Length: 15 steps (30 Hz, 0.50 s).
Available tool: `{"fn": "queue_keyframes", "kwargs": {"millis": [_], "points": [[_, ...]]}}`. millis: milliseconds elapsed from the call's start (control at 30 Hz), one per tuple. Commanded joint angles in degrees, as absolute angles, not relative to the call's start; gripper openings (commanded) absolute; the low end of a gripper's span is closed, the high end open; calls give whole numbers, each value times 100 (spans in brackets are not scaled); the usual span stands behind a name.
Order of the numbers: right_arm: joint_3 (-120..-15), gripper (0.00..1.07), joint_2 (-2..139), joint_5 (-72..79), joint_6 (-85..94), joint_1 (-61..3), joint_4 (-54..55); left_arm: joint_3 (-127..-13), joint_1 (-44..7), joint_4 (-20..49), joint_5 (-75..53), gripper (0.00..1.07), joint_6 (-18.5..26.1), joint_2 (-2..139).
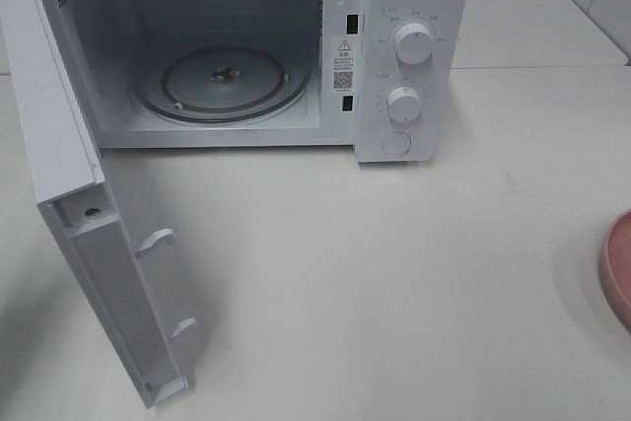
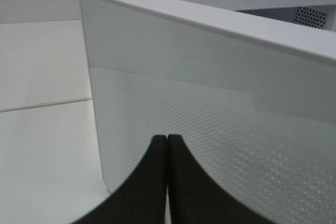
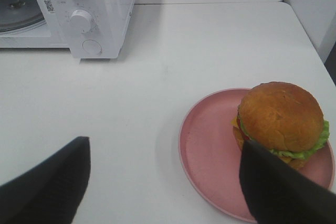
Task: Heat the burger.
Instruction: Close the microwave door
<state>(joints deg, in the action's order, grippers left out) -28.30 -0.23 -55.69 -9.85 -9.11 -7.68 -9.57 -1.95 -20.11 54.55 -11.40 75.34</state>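
Note:
The burger, a golden-brown bun with green lettuce and yellow cheese at its edge, sits on a pink plate in the right wrist view. My right gripper is open and empty. It hovers short of the plate, and one finger overlaps the burger's near side in the picture. My left gripper is shut on nothing, its tips close to the outer face of the microwave door. Neither gripper shows in the high view, where only the plate's rim peeks in at the right edge.
The white microwave stands at the back of the white table, its door swung wide toward the front left. Its cavity holds a bare glass turntable. Two knobs and a button are on its right panel.

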Motion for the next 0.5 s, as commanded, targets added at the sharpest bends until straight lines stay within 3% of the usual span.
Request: {"fn": "queue_keyframes", "kwargs": {"millis": [33, 300, 367, 500], "points": [[-2807, 76, -178, -5529, -905, -865, -739, -963, -212, -2063, 5850, 0, -1306, 7781], [-2807, 76, -178, -5529, -905, -865, -739, -1215, -894, -1862, 5787, 0, -1220, 8285], [-2807, 76, -178, -5529, -905, -865, -739, -1289, -1324, -1209, 5793, 0, -1134, 8560], [-2807, 76, -178, -5529, -905, -865, -739, -1312, -1633, -791, 5896, 0, -871, 8726]]}}
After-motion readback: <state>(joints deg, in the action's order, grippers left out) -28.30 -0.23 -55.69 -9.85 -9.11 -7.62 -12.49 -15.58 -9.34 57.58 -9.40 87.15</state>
